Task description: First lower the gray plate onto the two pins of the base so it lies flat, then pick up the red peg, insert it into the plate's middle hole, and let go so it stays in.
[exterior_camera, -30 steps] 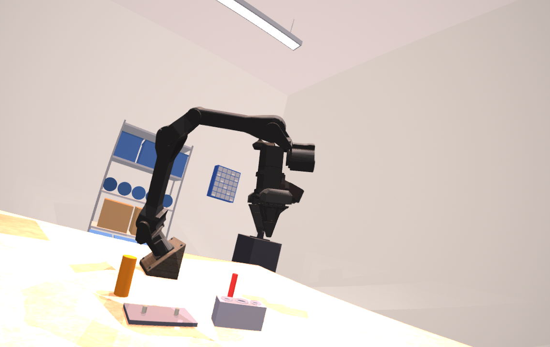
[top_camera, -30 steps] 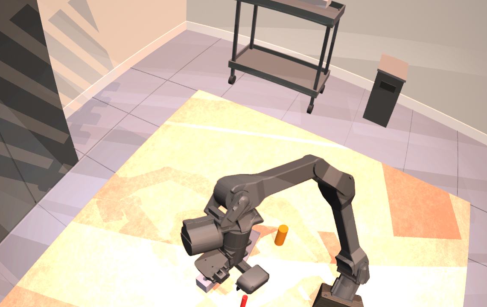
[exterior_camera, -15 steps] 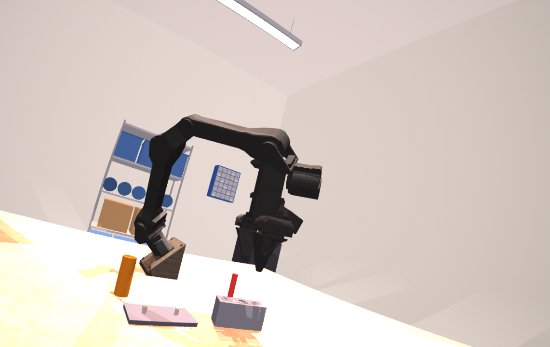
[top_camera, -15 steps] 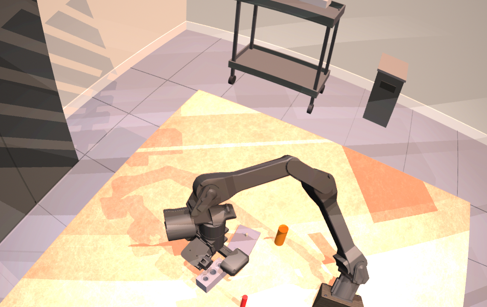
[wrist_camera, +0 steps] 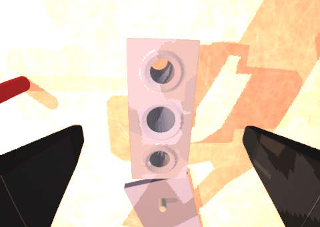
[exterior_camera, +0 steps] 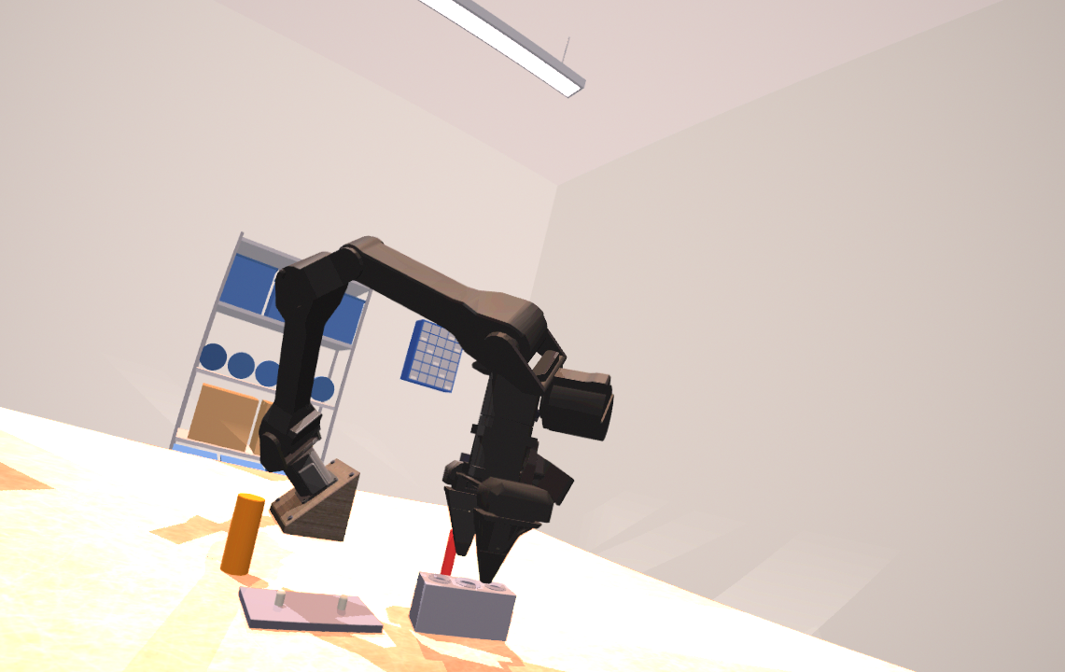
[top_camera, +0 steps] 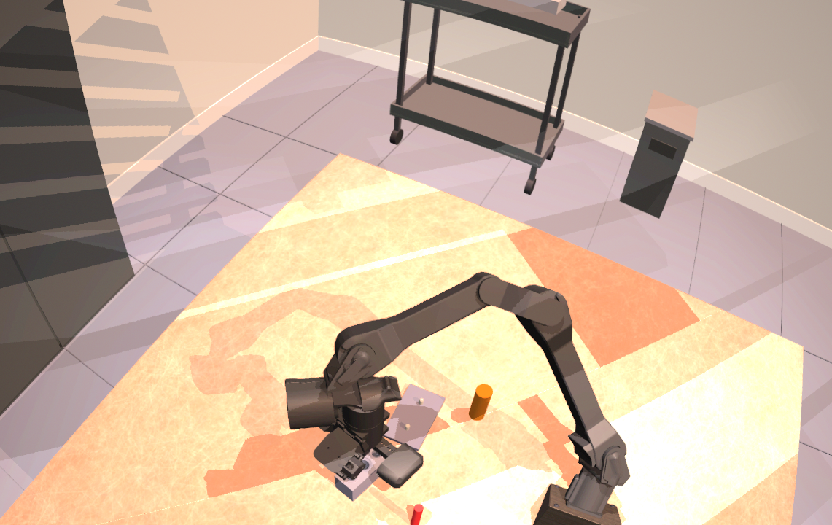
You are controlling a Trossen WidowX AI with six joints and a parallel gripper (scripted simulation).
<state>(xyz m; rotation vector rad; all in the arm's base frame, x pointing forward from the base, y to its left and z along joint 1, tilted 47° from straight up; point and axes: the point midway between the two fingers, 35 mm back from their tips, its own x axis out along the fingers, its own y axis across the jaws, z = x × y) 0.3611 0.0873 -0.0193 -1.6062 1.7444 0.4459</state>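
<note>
The gray plate [top_camera: 353, 488] [exterior_camera: 460, 609] [wrist_camera: 135, 103] is a block with three holes lying on the table, just beyond the base's short end. The base [top_camera: 429, 411] [exterior_camera: 310, 616] [wrist_camera: 187, 213] is a flat pinkish slab with two upright pins and nothing on it. The red peg [top_camera: 416, 514] [exterior_camera: 448, 552] [wrist_camera: 13, 89] stands upright close to the plate, partly hidden by my fingers in the exterior view. My gripper [top_camera: 366, 460] [exterior_camera: 477, 561] [wrist_camera: 165, 133] is wide open and empty. It points down just above the plate, one finger on each side of the plate's long sides.
An orange cylinder [top_camera: 480, 401] [exterior_camera: 242, 535] stands upright beside the base. The arm's wooden mount [top_camera: 575, 512] [exterior_camera: 318, 501] sits at the table's edge. Off the table are a trolley [top_camera: 490, 78], a dark bin [top_camera: 657, 156] and a shelf unit [exterior_camera: 227, 368].
</note>
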